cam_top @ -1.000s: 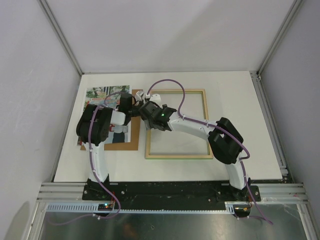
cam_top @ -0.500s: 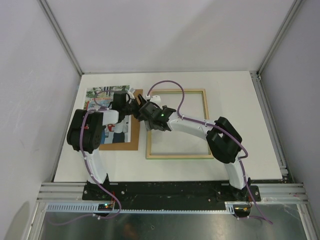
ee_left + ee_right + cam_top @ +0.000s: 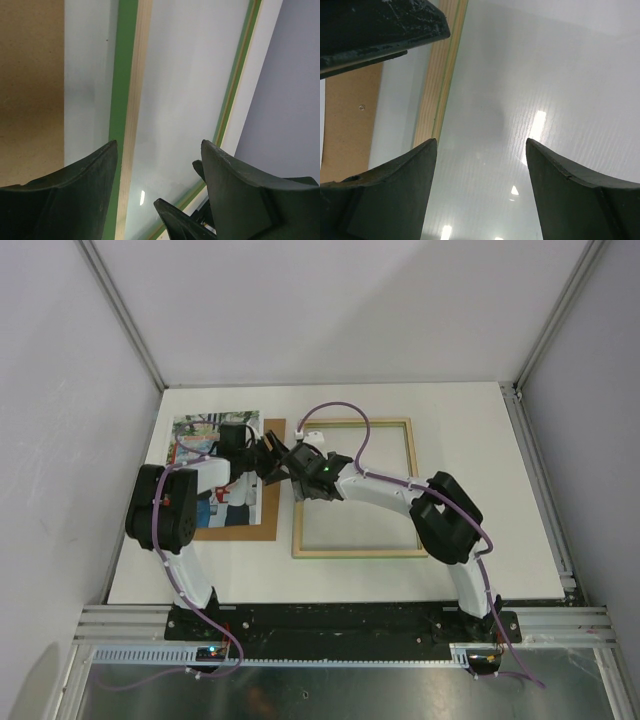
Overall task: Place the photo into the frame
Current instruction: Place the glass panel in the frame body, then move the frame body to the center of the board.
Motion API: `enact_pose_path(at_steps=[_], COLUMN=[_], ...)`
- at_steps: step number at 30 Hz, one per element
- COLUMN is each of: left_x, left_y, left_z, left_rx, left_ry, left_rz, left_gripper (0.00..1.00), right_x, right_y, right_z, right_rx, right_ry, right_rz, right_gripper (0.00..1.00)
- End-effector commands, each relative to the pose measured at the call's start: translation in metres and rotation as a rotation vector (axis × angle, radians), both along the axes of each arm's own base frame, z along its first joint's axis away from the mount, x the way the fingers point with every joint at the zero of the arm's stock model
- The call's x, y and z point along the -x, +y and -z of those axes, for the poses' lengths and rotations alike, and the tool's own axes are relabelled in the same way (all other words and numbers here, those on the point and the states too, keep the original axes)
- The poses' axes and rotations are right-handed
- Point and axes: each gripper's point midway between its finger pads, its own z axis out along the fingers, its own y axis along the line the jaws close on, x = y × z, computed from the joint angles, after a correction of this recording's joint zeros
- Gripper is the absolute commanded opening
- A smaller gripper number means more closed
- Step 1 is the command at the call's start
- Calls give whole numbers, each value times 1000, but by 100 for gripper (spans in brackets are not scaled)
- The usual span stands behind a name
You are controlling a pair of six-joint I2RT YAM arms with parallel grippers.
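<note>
The white counter (image 3: 490, 500) filled the floor of a plain booth. Pale, bare walls closed it in on three sides, with slim aluminium posts (image 3: 120, 310) running up the two far corners. A slotted aluminium rail (image 3: 350, 618) ran along the near edge, where both arm bases were bolted. Purple cables (image 3: 345, 405) looped along the arms. The clear pane in the frame was glossy; in the right wrist view it threw back several bright spots of light.

The frame (image 3: 413, 480) lay flat near the middle of the counter, pale wood side up with a green line showing along its edges, and the counter showed through the clear pane inside it. Left of it lay the brown backing board (image 3: 240, 531), with a narrow strip of counter between the board and the frame's left rail. The photo (image 3: 198, 427) rested on the board, its far edge reaching past the board toward the back wall. The left arm covered part of it.

Both wrists met above the frame's left rail, toward its far end. The left gripper (image 3: 157, 150) hung over the frame's left rail, its jaws apart and nothing between them. The right gripper (image 3: 481, 145) hung just inside that rail over the clear pane, its jaws likewise apart and holding nothing. A black part of the left arm crossed the top of the right wrist view.
</note>
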Motion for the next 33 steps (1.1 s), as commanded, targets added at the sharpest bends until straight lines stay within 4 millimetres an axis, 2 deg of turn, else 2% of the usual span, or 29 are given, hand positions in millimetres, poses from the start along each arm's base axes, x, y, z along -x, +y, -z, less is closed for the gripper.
enact_pose_path(at_steps=[1, 5, 8, 13, 17, 22, 26, 33], left_x=[-9, -8, -9, -5, -1, -1, -5, -10], left_y=[7, 11, 15, 20, 17, 17, 14, 3], left_z=[-20, -21, -22, -13, -5, 5, 12, 30], left_rx=[-43, -68, -96, -198, -292, -418, -494, -563], left_ry=[-81, -88, -96, -87, -87, -82, -75, -52], left_rz=[-4, -14, -24, -31, -19, -19, -19, -1], left_gripper=[71, 71, 67, 48, 36, 20, 11, 1], right_x=[-7, -11, -20, -32, -37, -33, -26, -16], right_y=[4, 1, -12, -61, -111, -165, -192, -218], right_z=[-1, -20, -44, -78, -93, -110, -126, -133], right_rx=[-41, -78, -125, -182, -212, -231, -249, -280], right_ry=[-9, -19, -35, -69, -90, -129, -164, -183], right_rz=[13, 9, 29, 122, 220, 329, 372, 405], right_gripper=[76, 76, 76, 76, 74, 70, 68, 67])
